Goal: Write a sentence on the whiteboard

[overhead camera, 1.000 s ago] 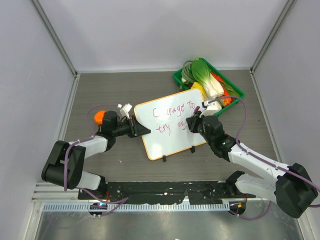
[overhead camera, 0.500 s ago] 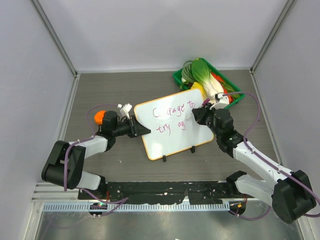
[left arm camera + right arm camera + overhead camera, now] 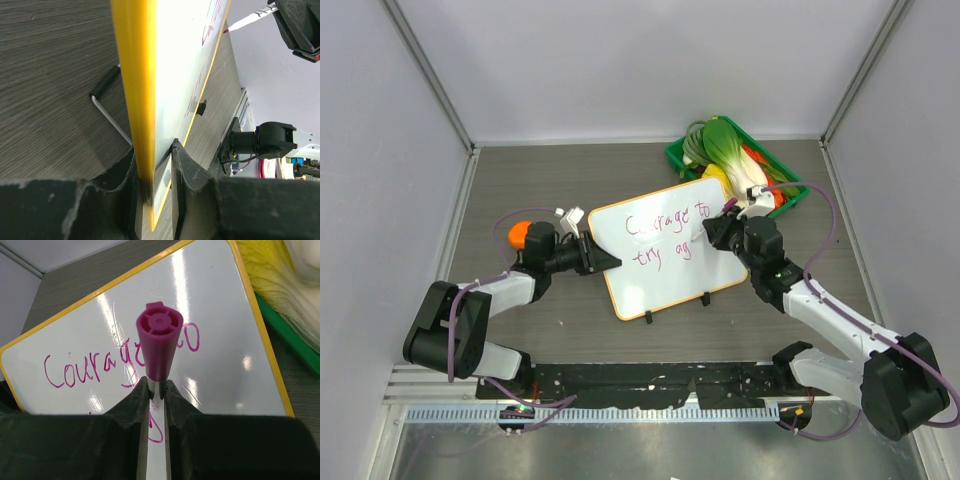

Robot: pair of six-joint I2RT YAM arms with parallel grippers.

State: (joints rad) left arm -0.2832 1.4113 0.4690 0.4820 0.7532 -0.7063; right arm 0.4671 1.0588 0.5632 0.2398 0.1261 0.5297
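Nearest, left gripper (image 3: pixel 605 262) clamps the whiteboard (image 3: pixel 660 280), propped up midway on the dark wood-grain table (image 3: pixel 540 180); right gripper (image 3: pixel 712 238) pinches a purple marker (image 3: pixel 159 345) at the sentence (image 3: pixel 655 224). Behind, a green tray (image 3: pixel 797 184) of vegetables (image 3: pixel 725 140), then pale walls (image 3: pixel 640 70).

The whiteboard (image 3: pixel 655 275) stands propped up on the table (image 3: pixel 540 190), the left pincer (image 3: pixel 605 262) on its left edge, the right pincer (image 3: pixel 712 238) with a marker (image 3: pixel 159 335) over its right part. Behind it, rightward, sits a tray (image 3: pixel 677 160) of vegetables (image 3: pixel 725 145).
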